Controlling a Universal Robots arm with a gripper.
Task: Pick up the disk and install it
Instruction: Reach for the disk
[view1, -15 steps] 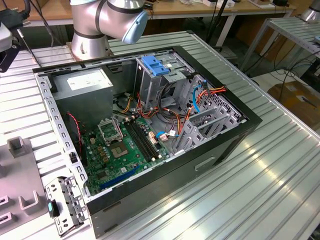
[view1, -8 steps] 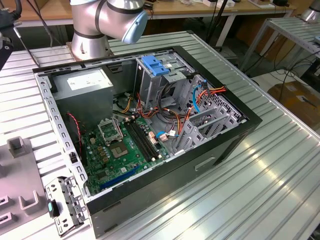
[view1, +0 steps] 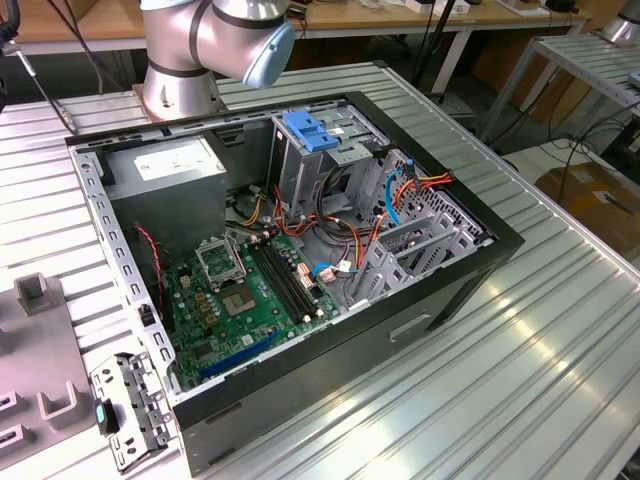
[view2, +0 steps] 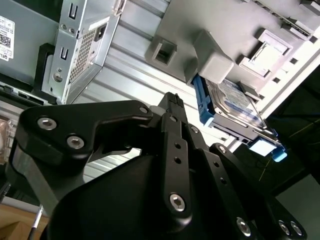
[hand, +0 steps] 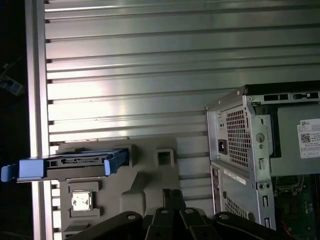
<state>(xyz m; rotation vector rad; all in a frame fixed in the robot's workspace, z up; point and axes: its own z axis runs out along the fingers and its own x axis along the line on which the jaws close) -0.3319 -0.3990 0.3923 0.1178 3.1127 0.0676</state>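
Hides part of disk (view2: 233, 102) behind grey fixture (view2: 215, 61) in second wrist view; crops arm (view1: 205, 40) in exterior view.

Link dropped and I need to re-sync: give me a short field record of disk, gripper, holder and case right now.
disk: in blue carrier, seated in the grey holder, not gripped
grey holder: on the ribbed table, beside the computer case
gripper: apart from the disk
computer case: open, disk not installed

Exterior view: high, oblique, looking down into open computer case (view1: 330, 370) on bench (view1: 520, 350). Both wrist views: close above bench, sharing grey fixture (hand: 145, 172) (view2: 200, 30), disk (hand: 70, 169) (view2: 235, 102) and case's rear.
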